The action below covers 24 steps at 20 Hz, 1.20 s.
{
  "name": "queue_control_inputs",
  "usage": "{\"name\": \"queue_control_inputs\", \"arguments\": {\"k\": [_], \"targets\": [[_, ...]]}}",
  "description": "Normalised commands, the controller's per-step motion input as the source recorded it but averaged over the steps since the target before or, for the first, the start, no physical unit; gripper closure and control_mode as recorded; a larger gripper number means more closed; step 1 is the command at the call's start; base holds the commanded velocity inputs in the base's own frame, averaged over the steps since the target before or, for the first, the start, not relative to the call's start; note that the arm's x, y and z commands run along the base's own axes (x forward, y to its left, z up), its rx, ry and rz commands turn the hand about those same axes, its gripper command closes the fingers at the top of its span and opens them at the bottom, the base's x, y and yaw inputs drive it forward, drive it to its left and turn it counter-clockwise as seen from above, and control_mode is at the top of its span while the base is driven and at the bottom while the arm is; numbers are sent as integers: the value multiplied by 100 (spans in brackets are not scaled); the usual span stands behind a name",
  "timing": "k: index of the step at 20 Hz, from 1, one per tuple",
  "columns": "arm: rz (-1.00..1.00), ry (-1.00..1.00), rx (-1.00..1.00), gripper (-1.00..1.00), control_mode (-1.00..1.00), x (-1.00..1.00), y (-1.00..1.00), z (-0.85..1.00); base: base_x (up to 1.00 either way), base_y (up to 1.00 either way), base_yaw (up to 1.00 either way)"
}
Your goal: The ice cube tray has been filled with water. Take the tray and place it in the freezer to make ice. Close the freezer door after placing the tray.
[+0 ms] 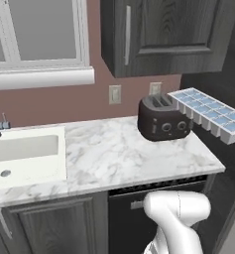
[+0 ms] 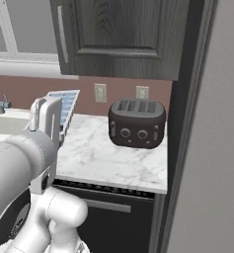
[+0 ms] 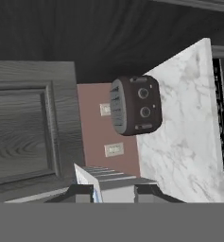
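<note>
The ice cube tray [image 1: 208,115] hangs in the air to the right of the toaster, level with its top. It is tilted, its right end lower, and light-blue water [image 1: 204,109] shows in its cells. In the right base view the tray [image 2: 67,105] shows behind my white hand. My gripper [image 3: 114,191] is shut on the tray [image 3: 108,179], whose pale grey end sits between the two dark fingertips. The freezer's shelves are out of view.
A dark toaster [image 1: 163,119] stands on the marble counter [image 1: 114,154] by the back wall. A white sink [image 1: 25,156] lies at the left. Dark wood cabinets [image 1: 163,34] hang above. A tall flat-grey panel [image 2: 212,148] rises at the right; I cannot tell whether it is the freezer door.
</note>
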Motion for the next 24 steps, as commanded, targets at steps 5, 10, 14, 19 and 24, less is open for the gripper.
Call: {"name": "queue_control_inputs", "arguments": {"k": [5,10,14,19,24], "targets": [[0,0,0,100,100,0,0,0,-76,-11,0],[0,0,0,100,100,0,0,0,-68,-13,0],[0,0,0,100,100,0,0,0,-48,-11,0],[0,0,0,100,100,0,0,0,-32,-7,0],[0,0,0,100,100,0,0,0,-17,-5,0]]}}
